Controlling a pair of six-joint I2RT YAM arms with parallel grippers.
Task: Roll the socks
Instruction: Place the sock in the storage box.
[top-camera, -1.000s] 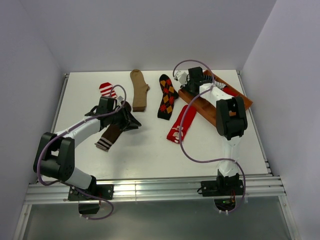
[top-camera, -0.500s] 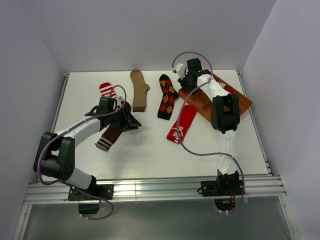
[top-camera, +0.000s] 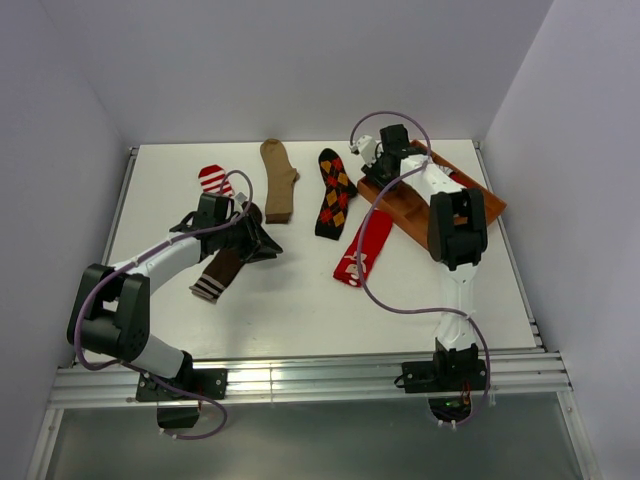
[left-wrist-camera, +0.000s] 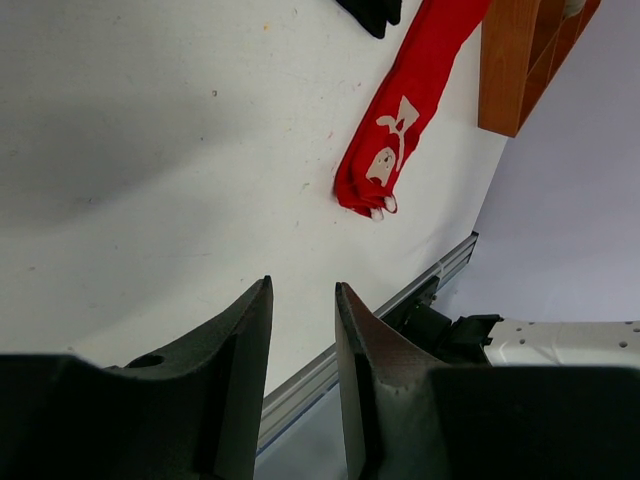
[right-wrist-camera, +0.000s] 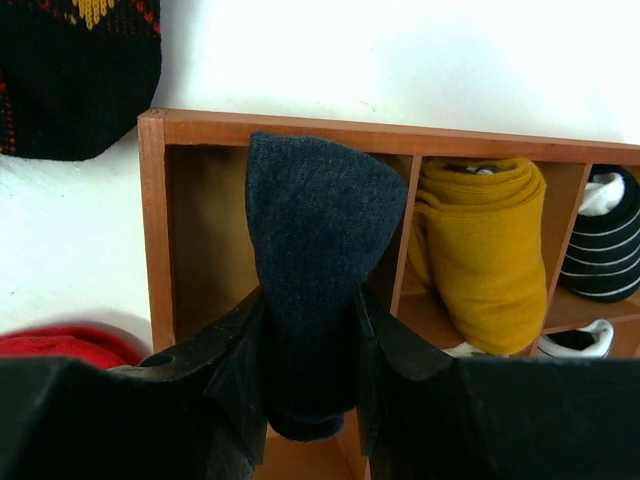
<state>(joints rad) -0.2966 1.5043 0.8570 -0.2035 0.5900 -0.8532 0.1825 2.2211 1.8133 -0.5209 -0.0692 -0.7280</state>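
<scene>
1. Shifted back over end slot of tray (right-wrist-camera: 158, 200) with right gripper (right-wrist-camera: 310, 305) clamped on rolled navy sock (right-wrist-camera: 315, 210).
2. Holding left gripper (left-wrist-camera: 303, 300) apart, empty.
3. Binned other rolls (right-wrist-camera: 480, 240); five socks (top-camera: 278, 180) yet flat.

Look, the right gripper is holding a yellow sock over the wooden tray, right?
No. The right gripper holds a dark sock over the wooden tray; the yellow sock sits in the next compartment. The right wrist view shows it.

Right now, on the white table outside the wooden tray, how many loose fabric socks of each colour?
Red: 2, red-white striped sock, red picture sock
Brown: 2, tan sock, dark brown striped-cuff sock
Black: 1, black argyle sock
Total: 5
</scene>
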